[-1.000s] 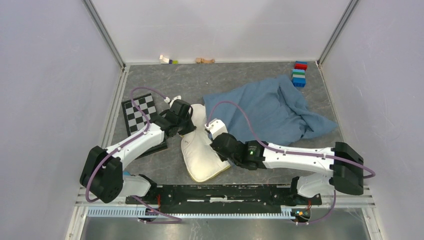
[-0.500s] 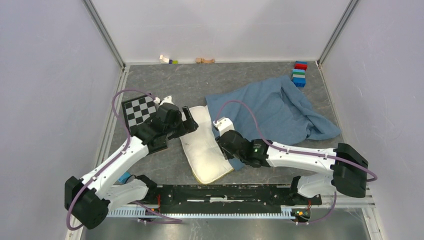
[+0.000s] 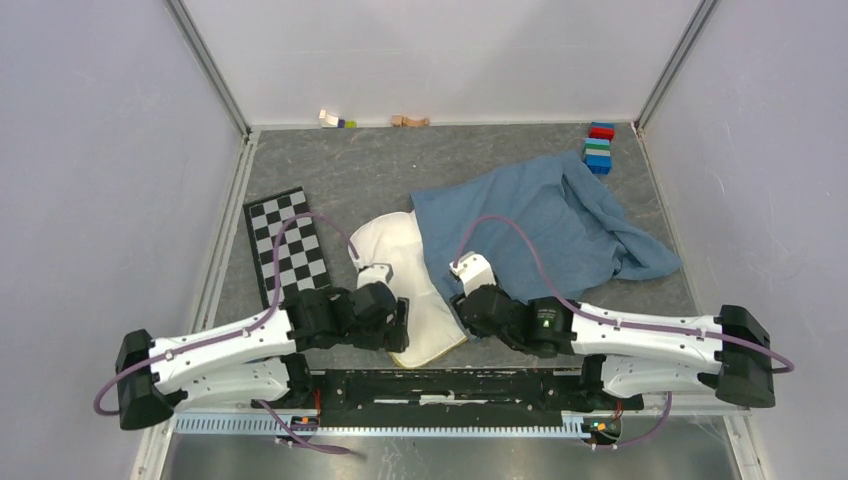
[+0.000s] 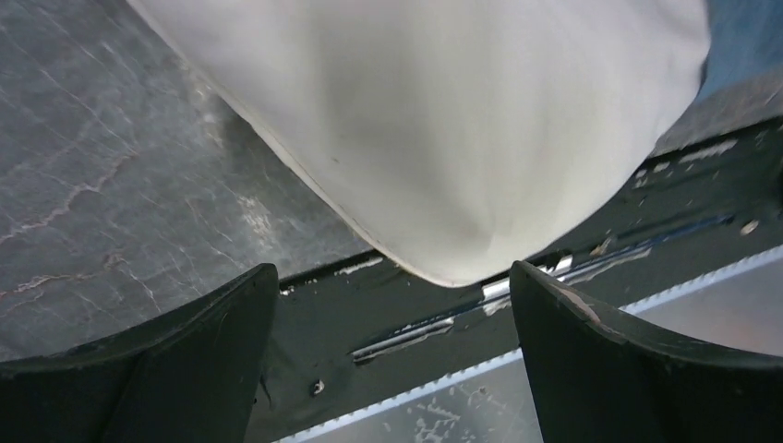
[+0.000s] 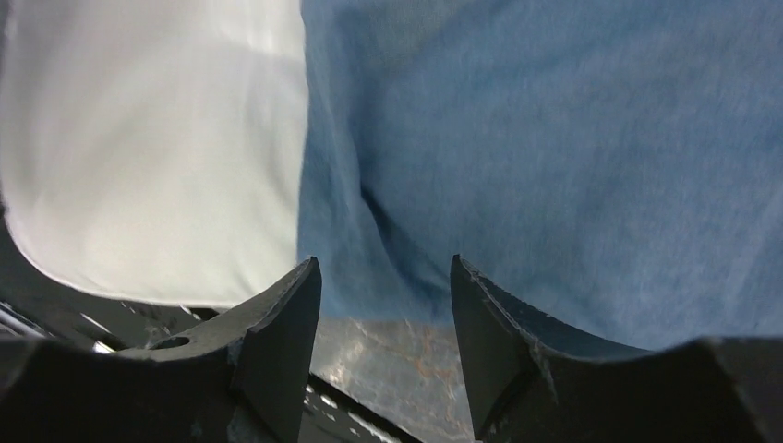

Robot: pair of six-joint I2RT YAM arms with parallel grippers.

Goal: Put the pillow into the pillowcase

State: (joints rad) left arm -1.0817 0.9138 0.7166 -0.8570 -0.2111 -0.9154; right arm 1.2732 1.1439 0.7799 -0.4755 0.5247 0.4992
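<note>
Left pincer, wide open and empty, faces the pillow corner; right pincer is part-open, apparently empty. The pillowcase hem is best gripped first.

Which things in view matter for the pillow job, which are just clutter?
Job:
- pillow
- pillowcase

Lying about:
- checkerboard
- stack of coloured blocks, far right corner
- small wooden piece, by the far wall
- small coloured blocks, by the far wall

pillow rt edge hidden under pillowcase, small bits at rear too tiny to ID
</note>
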